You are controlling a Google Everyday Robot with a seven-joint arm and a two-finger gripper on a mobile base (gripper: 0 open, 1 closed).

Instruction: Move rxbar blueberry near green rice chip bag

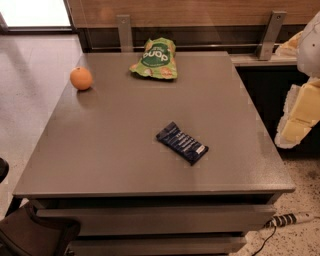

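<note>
Rxbar blueberry (182,143) lies flat and slantwise on the grey counter (115,155), right of centre, nearer the front edge. An orange (81,78) sits by the left edge, toward the back. The green rice chip bag (155,59) lies at the back edge, well apart from the bar. The gripper (295,126) hangs beyond the right edge, touching nothing on the counter; it is open.

Dim room; a bright white window (35,12) glares beyond the far-left corner of the grey counter (125,150). The pale yellow claw (300,117), off its right edge, looks jagged-outlined.
</note>
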